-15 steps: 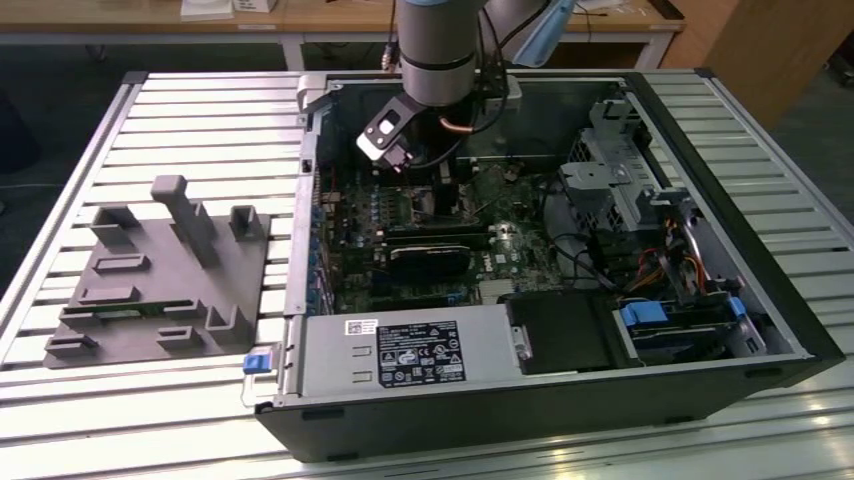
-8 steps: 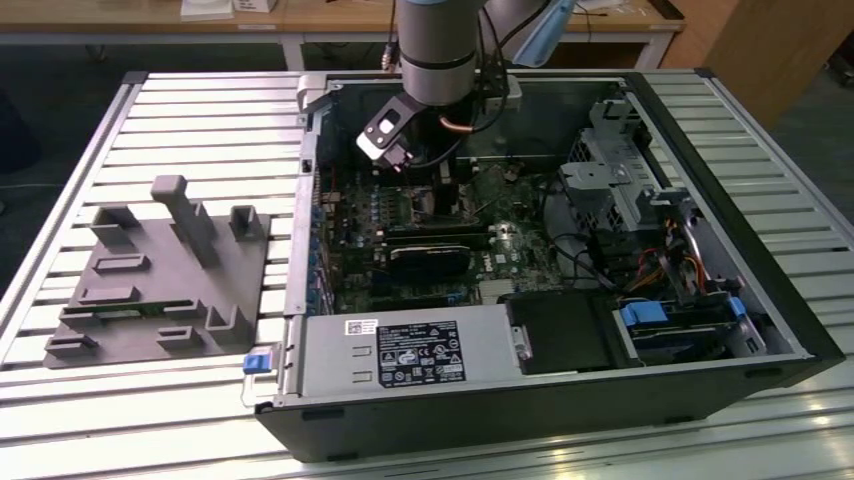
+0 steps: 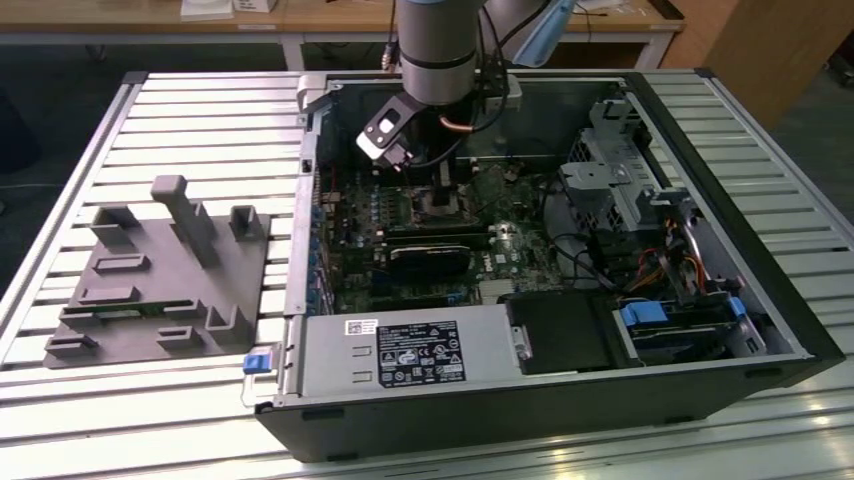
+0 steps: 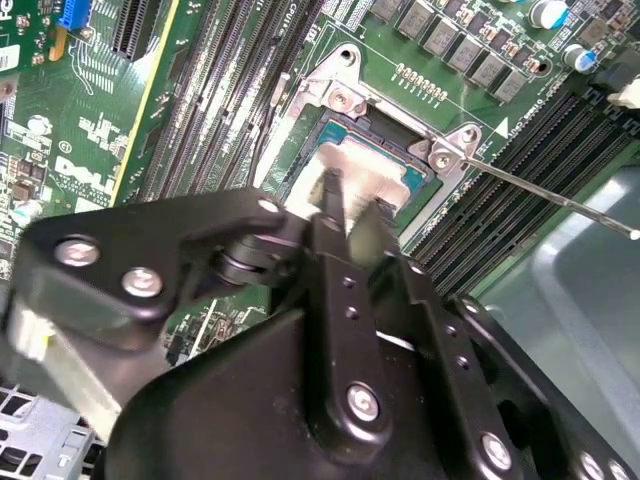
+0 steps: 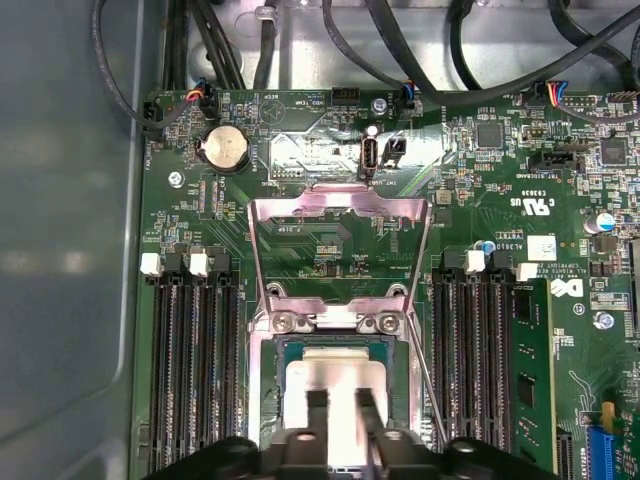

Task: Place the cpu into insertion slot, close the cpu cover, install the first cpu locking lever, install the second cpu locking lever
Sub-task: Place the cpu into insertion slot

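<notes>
The cpu [image 5: 335, 375], a flat silver square, lies inside the insertion slot [image 5: 272, 400] on the green board. It also appears in the second wrist view [image 4: 365, 175]. My gripper [image 5: 343, 405] hovers right over its top, open by a narrow gap with nothing between its fingers [image 5: 318, 410]. The cpu cover [image 5: 300, 205], a thin silvery frame, stands flipped up behind the slot. One thin locking lever [image 4: 550, 200] sticks out to the side, unlatched. In the exterior view the gripper [image 3: 434, 185] reaches down into the computer case above the slot [image 3: 438, 207].
Long black memory slots [image 5: 195, 370] flank the slot on both sides. Cables [image 5: 400, 60] and the case wall [image 5: 70, 250] lie near it. A grey fixture [image 3: 160, 275] sits on the table at the exterior view's left; the power supply [image 3: 400, 350] is at the front.
</notes>
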Controlling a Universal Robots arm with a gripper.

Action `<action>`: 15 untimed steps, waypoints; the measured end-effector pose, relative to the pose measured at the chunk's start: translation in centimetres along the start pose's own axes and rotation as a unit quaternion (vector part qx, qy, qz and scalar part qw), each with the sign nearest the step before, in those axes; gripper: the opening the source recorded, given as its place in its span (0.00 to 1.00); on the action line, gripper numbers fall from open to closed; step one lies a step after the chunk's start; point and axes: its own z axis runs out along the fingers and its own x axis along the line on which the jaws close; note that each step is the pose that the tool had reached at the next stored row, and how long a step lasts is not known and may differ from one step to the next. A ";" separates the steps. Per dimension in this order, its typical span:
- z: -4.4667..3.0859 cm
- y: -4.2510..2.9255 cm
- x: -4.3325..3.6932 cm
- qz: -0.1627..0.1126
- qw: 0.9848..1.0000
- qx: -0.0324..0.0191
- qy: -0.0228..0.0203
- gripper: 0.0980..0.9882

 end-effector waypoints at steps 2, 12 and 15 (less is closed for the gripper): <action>-0.02 0.00 0.00 0.000 1.000 0.000 0.000 0.16; -0.04 0.23 0.00 0.000 1.000 0.001 0.000 0.01; -0.13 0.24 0.01 0.000 1.000 0.001 0.000 0.01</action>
